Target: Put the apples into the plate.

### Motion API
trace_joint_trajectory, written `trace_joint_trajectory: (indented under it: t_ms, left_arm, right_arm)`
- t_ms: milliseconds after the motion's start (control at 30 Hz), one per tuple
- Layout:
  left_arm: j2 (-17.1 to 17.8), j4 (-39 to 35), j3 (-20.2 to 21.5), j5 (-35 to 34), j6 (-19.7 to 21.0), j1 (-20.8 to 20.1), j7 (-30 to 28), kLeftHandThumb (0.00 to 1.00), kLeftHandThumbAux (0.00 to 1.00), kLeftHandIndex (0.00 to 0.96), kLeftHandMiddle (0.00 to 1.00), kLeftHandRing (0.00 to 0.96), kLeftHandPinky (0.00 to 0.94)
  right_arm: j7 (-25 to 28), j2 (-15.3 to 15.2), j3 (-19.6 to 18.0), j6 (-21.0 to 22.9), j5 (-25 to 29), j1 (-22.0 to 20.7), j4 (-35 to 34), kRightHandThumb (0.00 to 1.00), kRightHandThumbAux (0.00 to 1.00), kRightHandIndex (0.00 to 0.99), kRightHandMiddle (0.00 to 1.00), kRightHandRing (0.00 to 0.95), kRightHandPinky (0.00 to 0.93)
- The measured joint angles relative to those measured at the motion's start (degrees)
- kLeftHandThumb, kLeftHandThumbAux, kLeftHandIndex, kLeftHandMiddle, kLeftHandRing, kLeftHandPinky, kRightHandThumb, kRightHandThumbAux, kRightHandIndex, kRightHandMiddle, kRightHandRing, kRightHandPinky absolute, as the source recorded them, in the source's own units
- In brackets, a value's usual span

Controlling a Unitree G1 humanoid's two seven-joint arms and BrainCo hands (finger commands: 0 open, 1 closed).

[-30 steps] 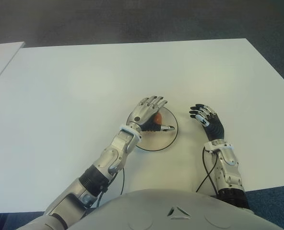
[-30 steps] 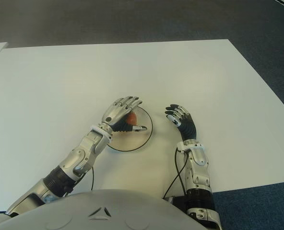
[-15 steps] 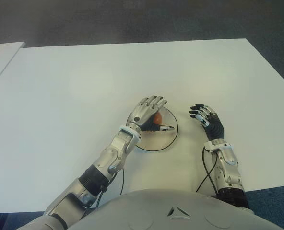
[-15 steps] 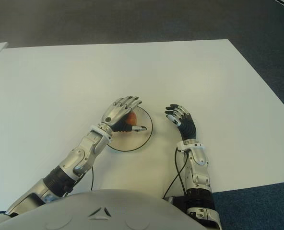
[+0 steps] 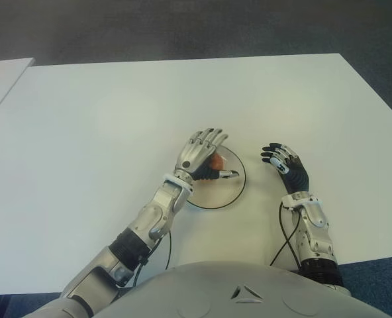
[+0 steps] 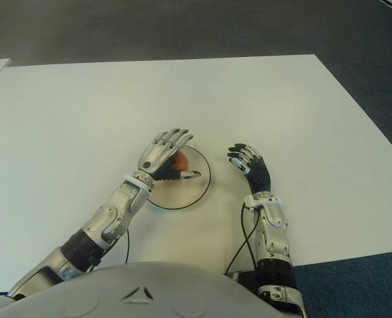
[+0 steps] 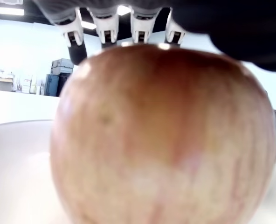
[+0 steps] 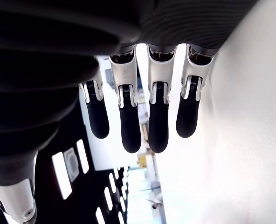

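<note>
Red apple [image 5: 216, 162] sits in the white plate [image 5: 232, 192] under my left hand [image 5: 199, 156], whose fingers are spread and hide most of it. My right hand [image 5: 283, 162] shows just right of the plate, fingers loose, holding nothing.

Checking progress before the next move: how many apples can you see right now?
1. The apple sits on the plate, under the left hand, whose fingers look open above it. No others show; the hand could hide something small.

Head eyes overlook the table [image 5: 83, 119]; wrist cameras sit close
</note>
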Motion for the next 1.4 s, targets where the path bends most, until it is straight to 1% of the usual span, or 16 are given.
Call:
trace_joint_trajectory:
  t_ms: [233, 667, 767, 867, 967, 1033, 1133, 1200, 1300, 1400]
  left_arm:
    - [-0.1, 1.2, 0.5, 0.1, 0.0, 0.0, 2.6, 0.079, 0.150, 0.000, 0.000, 0.000, 0.000]
    - [-0.3, 1.4, 0.9, 0.1, -0.1, 0.0, 3.6, 0.084, 0.153, 0.000, 0.000, 0.000, 0.000]
    - [0.8, 0.4, 2.3, -0.9, -0.8, -0.1, 3.1, 0.091, 0.151, 0.000, 0.000, 0.000, 0.000]
    - [2.4, -3.4, 6.2, -4.5, -1.3, -0.3, -0.2, 0.108, 0.158, 0.000, 0.000, 0.000, 0.000]
    - [3.3, -8.5, 13.3, -12.2, -0.9, -0.4, -4.0, 0.119, 0.166, 0.000, 0.000, 0.000, 0.000]
    - [3.2, -10.7, 17.1, -16.7, -0.3, -0.4, -5.5, 0.120, 0.182, 0.000, 0.000, 0.000, 0.000]
    - [2.0, -13.3, 22.1, -23.8, 0.7, -0.1, -7.1, 0.102, 0.203, 0.000, 0.000, 0.000, 0.000]
    - [0.5, -14.7, 24.8, -28.7, 0.8, 0.7, -7.6, 0.088, 0.213, 0.000, 0.000, 0.000, 0.000]
    - [-1.5, -15.2, 28.2, -36.0, -0.2, 2.5, -8.7, 0.072, 0.225, 0.001, 0.000, 0.000, 0.000]
    - [-4.1, -15.0, 30.9, -43.0, -1.4, 5.2, -10.3, 0.057, 0.237, 0.009, 0.000, 0.000, 0.000]
  right_arm:
    - [0.1, 0.0, 0.0, -0.1, 0.0, -0.1, 0.2, 0.304, 0.651, 0.285, 0.369, 0.350, 0.337]
    - [0.4, 0.0, -0.1, -0.2, 0.0, -0.3, 0.5, 0.312, 0.654, 0.288, 0.372, 0.350, 0.335]
    - [0.3, 0.1, -0.1, -0.3, 0.0, -0.3, 0.4, 0.309, 0.657, 0.287, 0.372, 0.349, 0.334]
    - [0.2, 0.2, -0.1, -0.3, 0.0, -0.3, 0.3, 0.301, 0.664, 0.288, 0.367, 0.347, 0.330]
    - [0.1, 0.3, 0.0, -0.5, -0.1, -0.2, 0.2, 0.296, 0.667, 0.287, 0.365, 0.345, 0.329]
    - [0.0, 0.3, 0.0, -0.7, -0.1, -0.2, 0.0, 0.295, 0.667, 0.286, 0.363, 0.344, 0.328]
    - [0.0, 0.3, 0.0, -1.1, 0.0, -0.4, -0.4, 0.296, 0.665, 0.284, 0.362, 0.343, 0.328]
    - [0.0, 0.3, 0.0, -1.2, 0.0, -0.2, -0.5, 0.298, 0.663, 0.283, 0.362, 0.343, 0.329]
    - [0.0, 0.3, 0.0, -1.4, 0.0, -0.3, -0.8, 0.302, 0.662, 0.282, 0.361, 0.343, 0.331]
    - [0.0, 0.3, 0.1, -1.4, 0.0, -0.3, -1.1, 0.305, 0.661, 0.282, 0.360, 0.344, 0.331]
